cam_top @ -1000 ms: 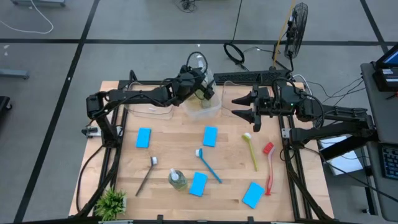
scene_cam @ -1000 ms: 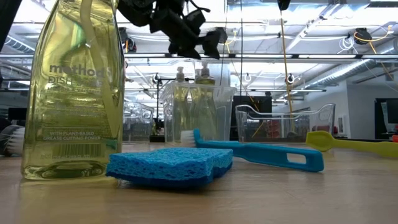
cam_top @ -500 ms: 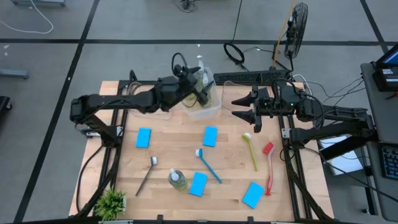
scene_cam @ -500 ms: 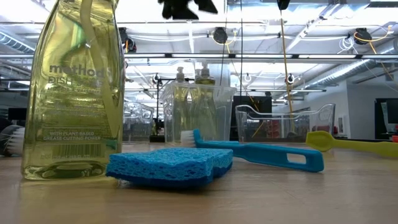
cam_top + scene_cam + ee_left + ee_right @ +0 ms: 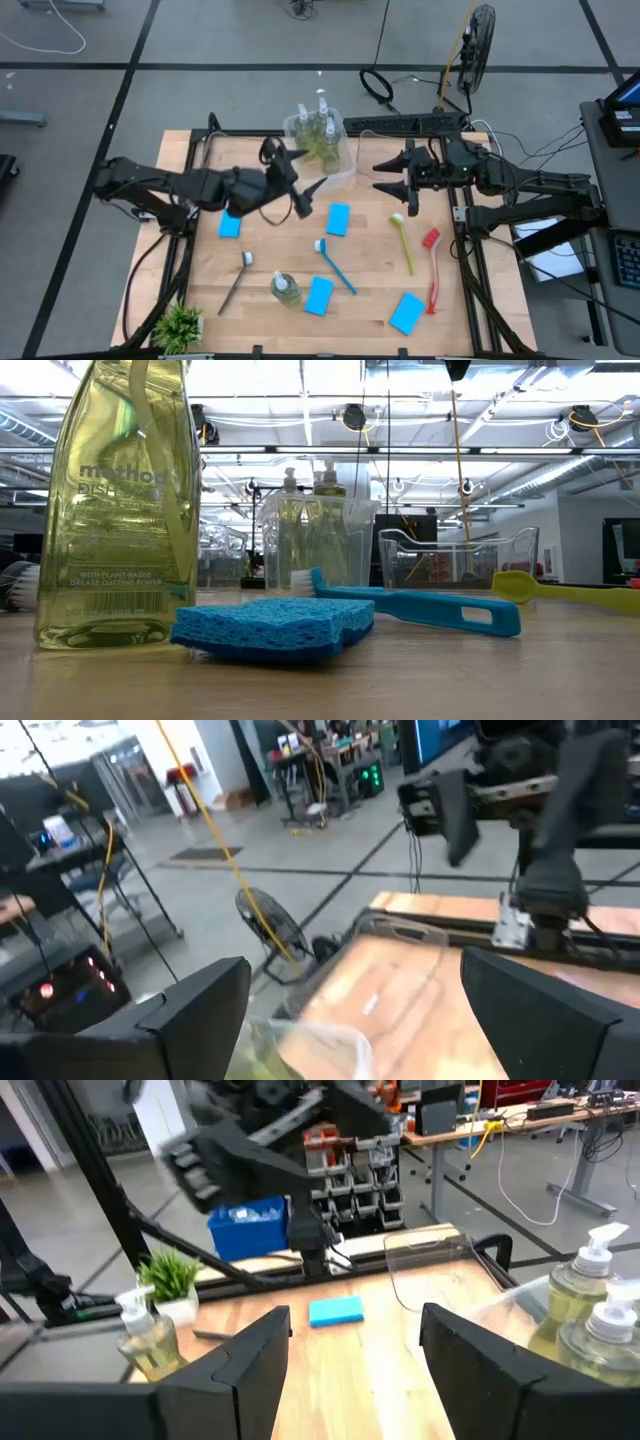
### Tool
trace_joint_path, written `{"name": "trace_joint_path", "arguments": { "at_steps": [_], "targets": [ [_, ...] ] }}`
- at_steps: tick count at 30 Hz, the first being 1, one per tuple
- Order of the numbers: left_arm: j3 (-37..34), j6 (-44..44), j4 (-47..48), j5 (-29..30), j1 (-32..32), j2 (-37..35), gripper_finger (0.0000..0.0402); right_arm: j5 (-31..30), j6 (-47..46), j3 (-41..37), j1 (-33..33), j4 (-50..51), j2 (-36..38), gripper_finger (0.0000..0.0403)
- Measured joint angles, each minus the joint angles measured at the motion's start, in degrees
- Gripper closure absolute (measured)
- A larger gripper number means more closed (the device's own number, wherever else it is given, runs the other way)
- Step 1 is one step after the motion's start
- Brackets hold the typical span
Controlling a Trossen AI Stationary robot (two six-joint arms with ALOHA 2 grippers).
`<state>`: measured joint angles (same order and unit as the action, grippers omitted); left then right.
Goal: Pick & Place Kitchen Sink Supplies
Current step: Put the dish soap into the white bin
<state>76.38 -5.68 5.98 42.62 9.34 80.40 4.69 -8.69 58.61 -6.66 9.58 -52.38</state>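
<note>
Bottles sit in the bin (image 5: 340,172) beyond the empty, spread left gripper (image 5: 303,195); remaining bottle (image 5: 285,288), sponges, brushes lie below; right gripper (image 5: 392,180) parted, empty

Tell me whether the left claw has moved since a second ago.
Yes. In the high view the left claw has pulled away from over the clear bin, toward the table's middle, open and empty.

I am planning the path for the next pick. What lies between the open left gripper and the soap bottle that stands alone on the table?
In the high view, only bare wood lies between the left gripper and the lone soap bottle.
</note>
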Motion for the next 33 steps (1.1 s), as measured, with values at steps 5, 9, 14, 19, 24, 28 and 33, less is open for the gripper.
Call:
{"name": "trace_joint_path", "arguments": {
  "at_steps": [5, 9, 14, 19, 24, 28, 33],
  "targets": [
    [0.0, 6.3, 4.6, 3.9, 5.2, 0.0, 0.0032, -0.1, 1.8, 0.0, -0.1, 2.2, 0.6, 0.019],
    [0.0, 13.0, 8.2, 3.9, 8.0, 0.0, 0.0035, -0.1, 1.9, 0.0, -0.5, 3.5, 1.7, 0.019],
    [0.0, 19.5, 11.1, 3.5, 11.5, 0.0, 0.0033, -0.1, 1.9, 0.0, -0.5, 4.2, 3.3, 0.019],
    [0.0, 23.4, 12.4, 2.0, 15.6, 0.0, 0.0028, -0.1, 1.9, 0.0, -0.5, 4.9, 4.3, 0.019],
    [0.0, 27.0, 12.4, 2.7, 19.7, -0.5, 0.0033, -0.1, 1.9, 0.0, -0.5, 6.0, 4.2, 0.019],
    [0.0, 30.3, 12.0, 3.7, 22.3, -1.0, 0.0032, -0.1, 1.9, 0.0, -0.5, 5.8, 4.1, 0.019],
    [0.0, 33.5, 11.9, 6.6, 24.9, -1.1, 0.0025, -0.1, 1.9, 0.0, -0.5, 5.8, 4.1, 0.019]
  ]
}}
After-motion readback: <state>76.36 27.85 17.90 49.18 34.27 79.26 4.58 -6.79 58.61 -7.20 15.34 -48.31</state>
